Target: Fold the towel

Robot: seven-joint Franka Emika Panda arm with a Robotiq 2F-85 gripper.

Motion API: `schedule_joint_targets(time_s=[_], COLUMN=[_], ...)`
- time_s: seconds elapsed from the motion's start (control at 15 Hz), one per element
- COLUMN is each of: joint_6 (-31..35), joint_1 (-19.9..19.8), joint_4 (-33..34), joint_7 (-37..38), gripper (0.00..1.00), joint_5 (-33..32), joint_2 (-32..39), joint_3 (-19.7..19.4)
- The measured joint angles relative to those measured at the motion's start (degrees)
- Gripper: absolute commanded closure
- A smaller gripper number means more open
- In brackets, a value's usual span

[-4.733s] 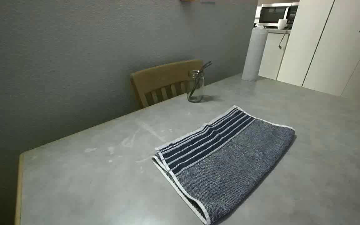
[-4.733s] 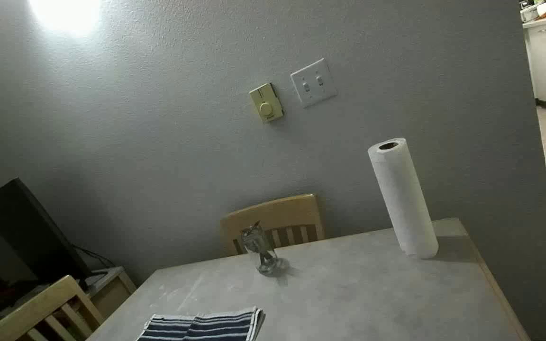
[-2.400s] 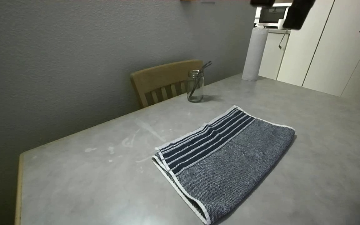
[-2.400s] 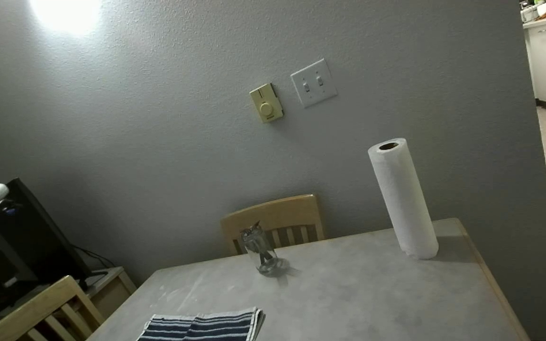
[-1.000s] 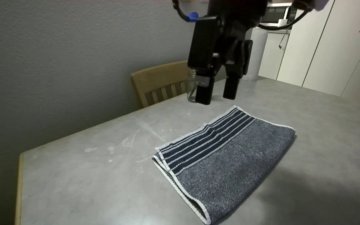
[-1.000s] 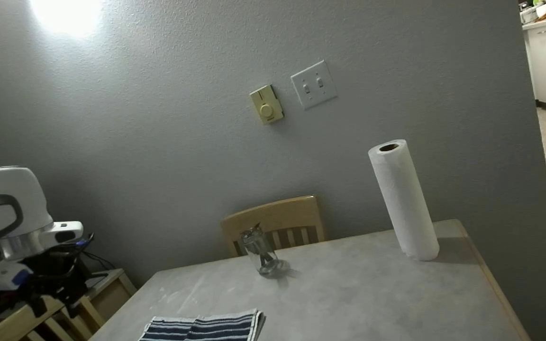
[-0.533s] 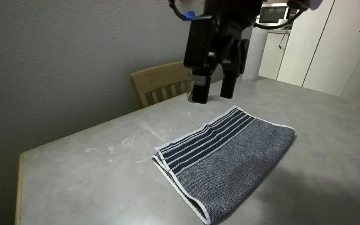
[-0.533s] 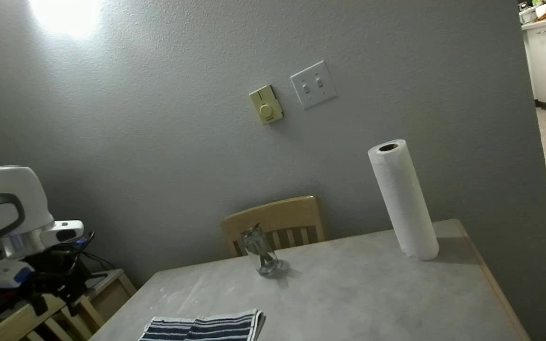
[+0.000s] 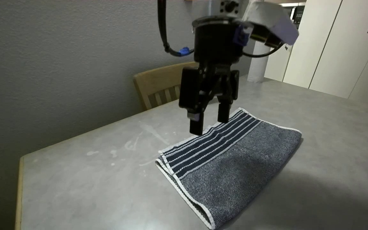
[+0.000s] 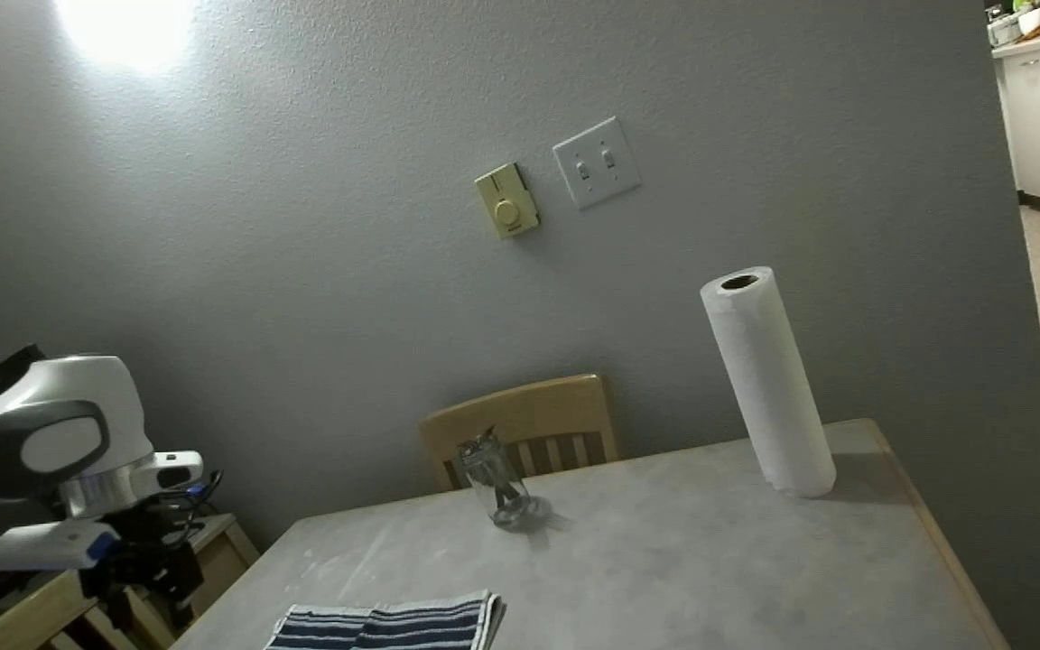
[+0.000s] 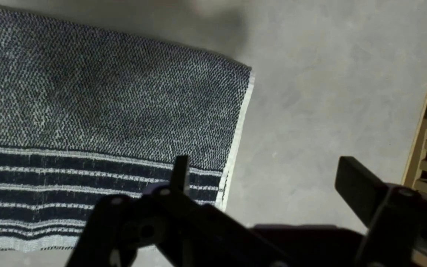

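The towel (image 9: 241, 167) is lying doubled over on the surface (image 9: 85, 188), striped band (image 9: 210, 146) facing up. The gripper (image 9: 210, 122), spread wide, is coming down, near one end of that band. Beyond, a wooden chair (image 9: 158, 78) and a paper roll (image 9: 257, 69) are standing.

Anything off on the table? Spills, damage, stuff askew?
In an exterior view, pale smears mark the tabletop beside the towel; residue or wear, can't tell. Also, the towel's layers don't line up at one striped corner: the lower one pokes out.
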Motion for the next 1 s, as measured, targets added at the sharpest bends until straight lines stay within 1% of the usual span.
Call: schedule_joint_targets(time_s=[0.2,0.33,0.87,1.0], joint_6=[-2.9,-4.3,-4.8,-5.2], joint_1=[0.6,0.8,0.9,1.1], joint_4=[5.9,8.8,10.0,10.7], joint_7=[-0.5,-0.6,-0.5,1.1], gripper=[0.0,0.0,0.0,0.0], joint_5=[-0.7,-1.0,-1.0,-1.3], joint_2=[6.2,8.8,9.4,10.1], joint_3=[0.1,0.1,0.1,-0.1])
